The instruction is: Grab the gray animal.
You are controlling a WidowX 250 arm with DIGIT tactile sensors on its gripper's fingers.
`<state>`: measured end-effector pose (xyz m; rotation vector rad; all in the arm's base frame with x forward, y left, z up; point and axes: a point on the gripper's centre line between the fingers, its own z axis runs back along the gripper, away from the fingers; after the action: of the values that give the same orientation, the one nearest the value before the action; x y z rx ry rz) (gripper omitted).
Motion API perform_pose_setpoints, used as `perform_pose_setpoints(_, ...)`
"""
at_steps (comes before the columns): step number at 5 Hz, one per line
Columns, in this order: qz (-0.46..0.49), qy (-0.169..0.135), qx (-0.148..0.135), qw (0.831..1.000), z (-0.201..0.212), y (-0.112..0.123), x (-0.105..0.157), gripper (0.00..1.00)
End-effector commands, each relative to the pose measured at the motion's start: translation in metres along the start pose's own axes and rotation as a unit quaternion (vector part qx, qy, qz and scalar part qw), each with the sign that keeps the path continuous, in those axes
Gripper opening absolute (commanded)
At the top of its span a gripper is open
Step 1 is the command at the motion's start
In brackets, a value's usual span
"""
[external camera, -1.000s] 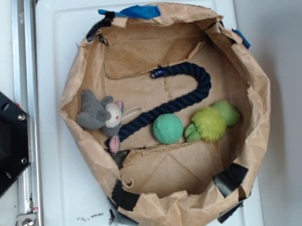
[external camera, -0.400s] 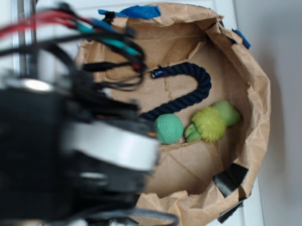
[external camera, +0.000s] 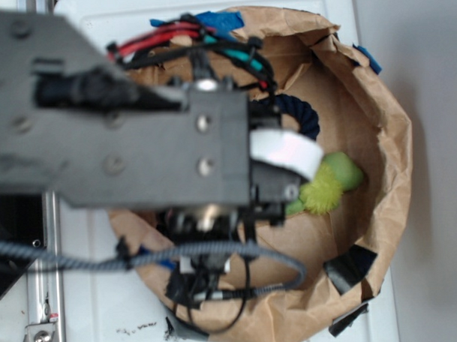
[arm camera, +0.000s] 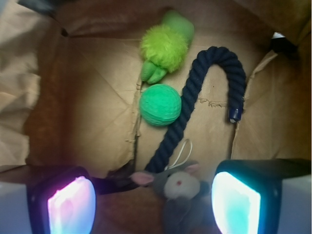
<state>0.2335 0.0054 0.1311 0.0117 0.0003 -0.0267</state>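
In the exterior view the robot arm covers most of the paper-lined basket; a lime-green plush toy peeks out at 3 o'clock. In the wrist view the gripper stands spread apart, the gray animal lying between its fingers at 6 o'clock, below the teal ball and touching the navy rope

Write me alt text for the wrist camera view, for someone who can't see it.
A gray plush mouse lies between the open gripper's two glowing fingers, at the bottom of a brown paper-lined basket. Beyond it a navy rope curves in a hook, beside a green ball and a fuzzy lime-green toy.
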Motion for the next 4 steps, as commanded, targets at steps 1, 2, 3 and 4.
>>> perform_pose_setpoints(1, -0.009, -0.005, -0.012, 1.000, -0.008, 0.031, -0.013, 1.00)
perform_pose_setpoints(2, -0.018, 0.015, -0.014, 1.000, -0.026, 0.030, -0.017, 1.00)
perform_pose_setpoints(3, -0.045, 0.034, -0.009, 0.998, -0.053, 0.017, -0.020, 1.00)
perform_pose_setpoints(4, -0.049, 0.049, -0.007, 0.998, -0.069, 0.015, -0.020, 1.00)
